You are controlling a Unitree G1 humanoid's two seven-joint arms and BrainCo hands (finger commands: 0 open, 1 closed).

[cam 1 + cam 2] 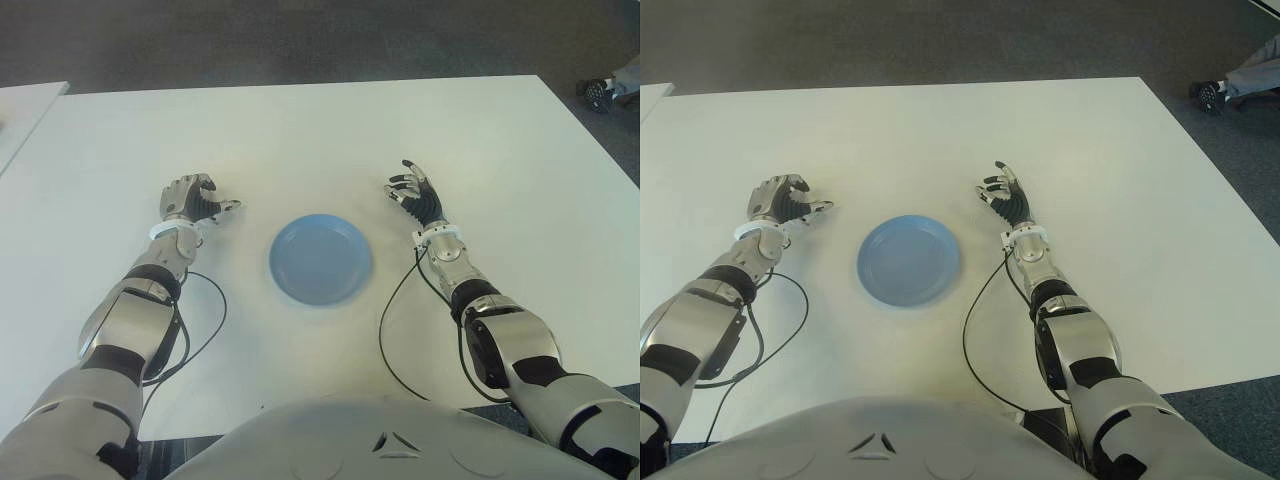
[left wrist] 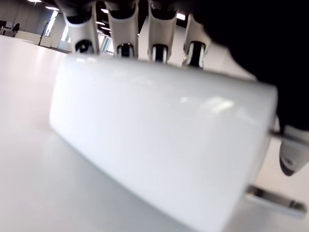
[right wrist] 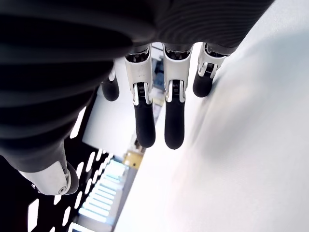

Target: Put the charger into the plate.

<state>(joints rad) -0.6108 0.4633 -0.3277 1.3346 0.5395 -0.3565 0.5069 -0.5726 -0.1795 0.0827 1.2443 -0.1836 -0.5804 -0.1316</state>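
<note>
A white charger [image 2: 159,140] with metal prongs [image 2: 275,200] fills the left wrist view, lying against the white table. My left hand [image 1: 192,200] is curled over it, four fingers [image 2: 123,34] along its top edge and the thumb by the prong end. In the eye views the hand hides the charger; it sits left of the blue plate [image 1: 320,258], about a hand's width away. The plate is round and has nothing in it. My right hand [image 1: 412,192] hovers just right of the plate, fingers spread and holding nothing.
The white table [image 1: 320,130] stretches far behind the hands. Black cables [image 1: 390,330] loop from both wrists over its near part. A second white table's corner [image 1: 25,105] shows at far left. A person's shoe [image 1: 600,95] is on the floor at far right.
</note>
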